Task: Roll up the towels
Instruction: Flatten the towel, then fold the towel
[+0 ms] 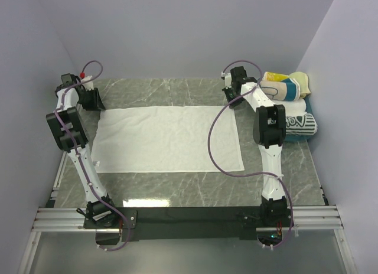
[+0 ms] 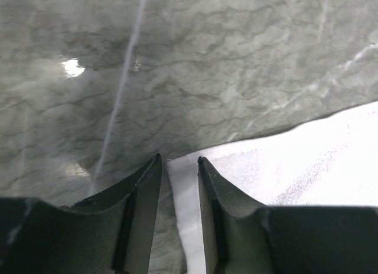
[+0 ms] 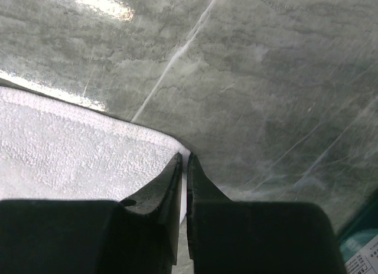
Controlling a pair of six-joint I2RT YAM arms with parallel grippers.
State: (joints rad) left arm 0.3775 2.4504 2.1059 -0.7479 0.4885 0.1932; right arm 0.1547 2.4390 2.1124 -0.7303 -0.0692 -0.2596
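The white towel (image 1: 168, 138) looks limp and light, flat on the counter (image 1: 177, 88); its far corners seem best to grip. The right pincer (image 3: 184, 162) pinches one; the left pincer (image 2: 179, 168), spread, straddles the other.

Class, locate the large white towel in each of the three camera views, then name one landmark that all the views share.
Top external: the white towel lies spread flat in the centre of the picture.
Left wrist: lower right, with one corner reaching into the left end effector.
Right wrist: lower left, with one corner pinched in the right end effector.
Shared landmark: the grey marble tabletop under the towel.
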